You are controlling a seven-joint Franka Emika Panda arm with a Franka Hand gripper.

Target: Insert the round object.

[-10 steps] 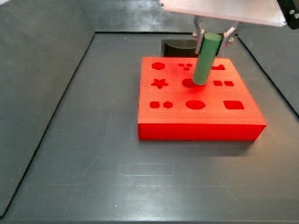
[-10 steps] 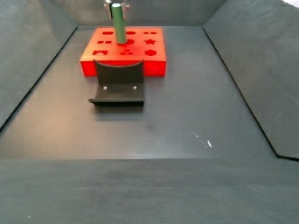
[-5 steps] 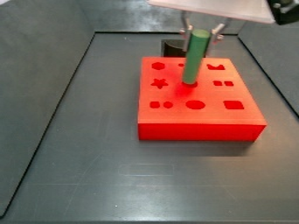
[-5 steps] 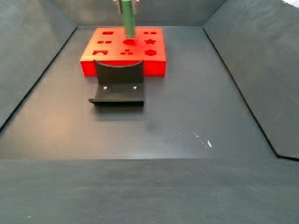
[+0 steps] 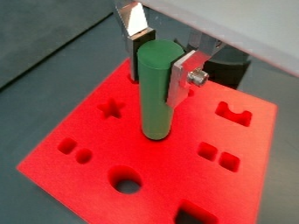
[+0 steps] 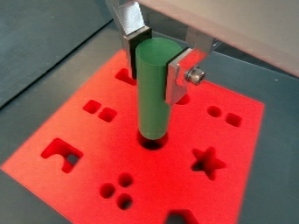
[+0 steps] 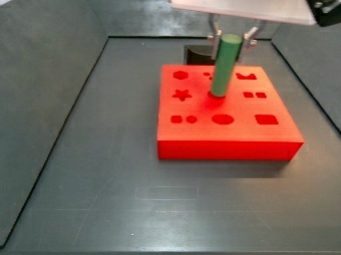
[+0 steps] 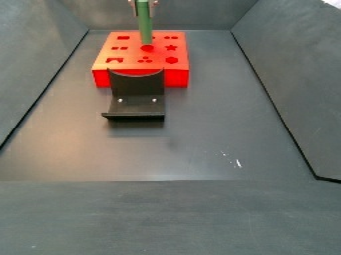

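Note:
The round object, a slim green peg (image 7: 224, 68), is held upright between the fingers of my gripper (image 7: 234, 34), which is shut on its upper part. It is above the red block (image 7: 226, 141), which has several shaped holes. In both wrist views the silver fingers clamp the peg (image 5: 155, 96) (image 6: 153, 96) from two sides. The gripper (image 5: 160, 66) (image 6: 160, 63) is over the block's middle. The peg's lower end is just above a round hole near the block's centre (image 6: 152, 140). In a side view the peg (image 8: 142, 20) rises out of frame.
The fixture (image 8: 134, 100) stands on the floor against one side of the red block (image 8: 107, 76), and shows behind it in a side view (image 7: 200, 52). A dark curved part (image 5: 228, 68) lies just past the block's edge. Dark walls ring the grey floor (image 8: 200, 149).
The gripper and peg have shifted a little to the left over the block. The peg's lower end now covers the round centre hole that showed beside it before.

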